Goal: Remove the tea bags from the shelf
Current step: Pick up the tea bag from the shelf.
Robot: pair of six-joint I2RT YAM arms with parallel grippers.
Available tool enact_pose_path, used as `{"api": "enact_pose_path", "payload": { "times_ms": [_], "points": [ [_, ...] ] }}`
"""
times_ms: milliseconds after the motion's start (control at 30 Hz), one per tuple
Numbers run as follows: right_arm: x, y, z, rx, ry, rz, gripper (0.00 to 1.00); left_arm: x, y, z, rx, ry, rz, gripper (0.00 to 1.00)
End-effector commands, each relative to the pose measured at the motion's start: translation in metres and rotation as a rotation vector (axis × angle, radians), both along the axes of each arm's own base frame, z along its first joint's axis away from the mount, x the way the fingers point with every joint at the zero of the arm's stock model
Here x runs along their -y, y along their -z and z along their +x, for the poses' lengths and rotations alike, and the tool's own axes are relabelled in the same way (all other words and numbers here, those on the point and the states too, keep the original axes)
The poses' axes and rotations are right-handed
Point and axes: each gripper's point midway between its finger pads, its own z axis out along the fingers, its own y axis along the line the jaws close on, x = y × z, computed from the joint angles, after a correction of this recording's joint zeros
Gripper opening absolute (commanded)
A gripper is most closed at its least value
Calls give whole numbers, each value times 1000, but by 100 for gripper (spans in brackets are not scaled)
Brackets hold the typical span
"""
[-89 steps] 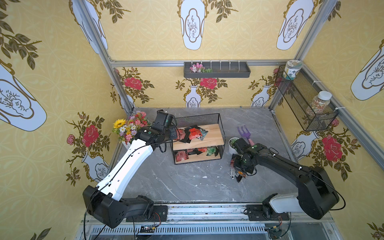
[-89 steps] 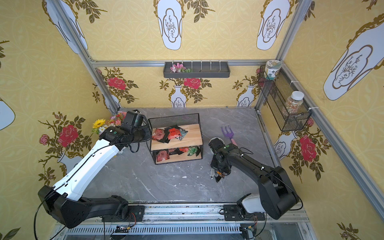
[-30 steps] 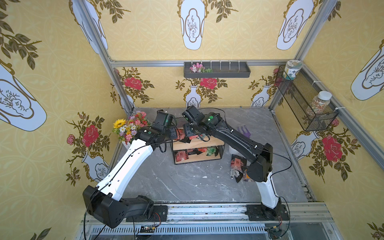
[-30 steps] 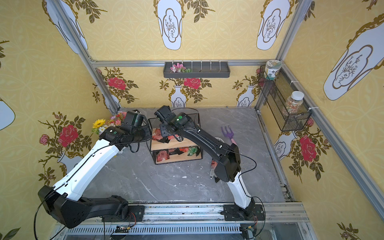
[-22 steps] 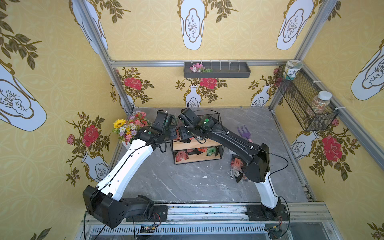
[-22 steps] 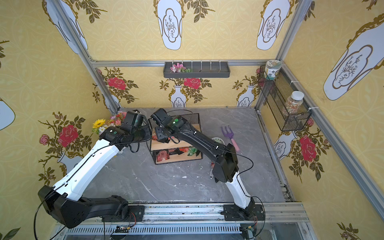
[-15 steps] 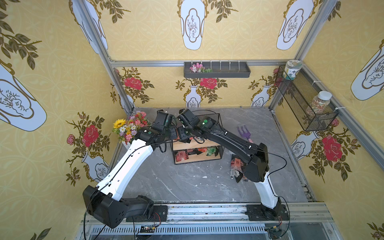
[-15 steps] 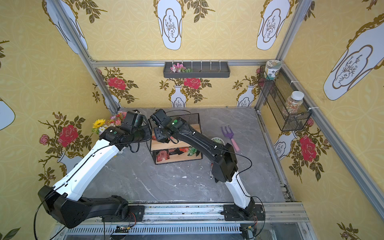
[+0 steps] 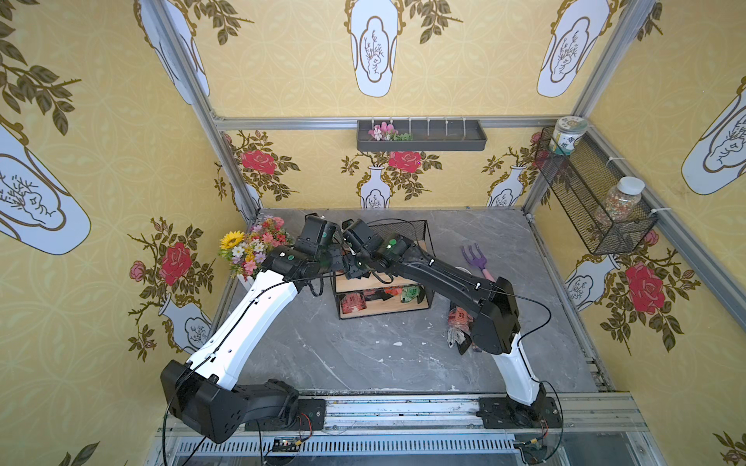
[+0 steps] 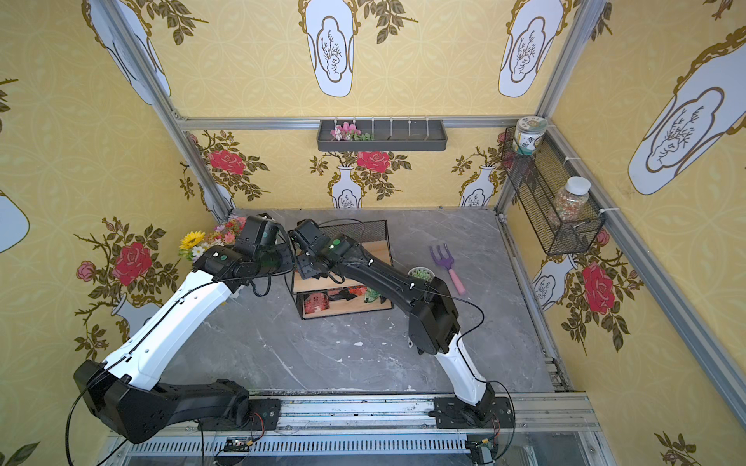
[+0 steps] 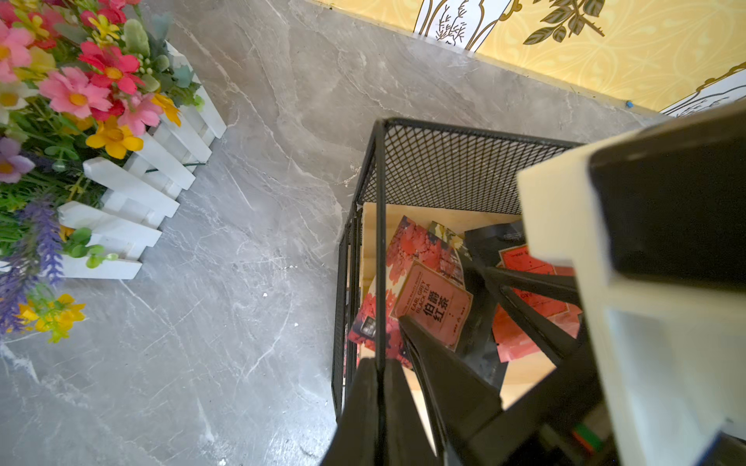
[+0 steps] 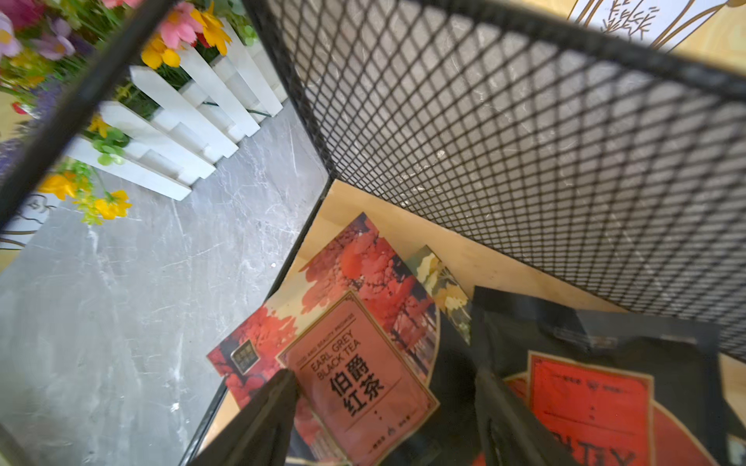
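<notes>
Gripping shelf (image 11: 444,169) corner rod with left gripper (image 11: 378,365), pinched tight on it. Poising right gripper (image 12: 385,375) over top board (image 12: 464,258), jaws apart, straddling red Earl Grey sachet (image 12: 363,322) among tea bags (image 11: 510,343) there. More on lower board (image 9: 387,310); a few on table (image 9: 363,355) beside right arm.

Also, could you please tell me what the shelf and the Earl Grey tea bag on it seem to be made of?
The shelf frame looks like matte black painted metal: thin bars and diamond mesh. Its boards look like pale bare wood with faint grain. The Earl Grey tea bag seems to be printed foil or coated paper, flat with crisp edges; I cannot tell which.
</notes>
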Motion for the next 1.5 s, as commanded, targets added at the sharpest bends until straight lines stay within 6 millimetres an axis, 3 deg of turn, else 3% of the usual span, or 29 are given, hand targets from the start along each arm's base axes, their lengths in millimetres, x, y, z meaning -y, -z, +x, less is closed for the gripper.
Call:
{"api": "enact_pose_path", "payload": {
  "times_ms": [0,200,333,633,967,1267,1467],
  "points": [
    [6,20,-2,-14,7,-75,74,0,-5,4,24,-12,-8,0],
    [28,55,-14,-74,30,-200,66,0,-7,4,28,-12,-8,0],
    [40,58,-21,-89,54,-209,54,-1,-8,4,30,-9,-5,0],
    [37,27,-20,-67,76,-125,33,-1,-9,4,29,-9,-2,0],
    [37,-13,-7,-33,108,-42,17,0,-8,4,24,-5,-4,0],
    [41,-49,-11,8,109,20,10,1,-7,5,24,-4,-1,0],
    [54,-69,-27,25,123,39,8,-1,-9,5,28,-6,2,0]
  ]
}}
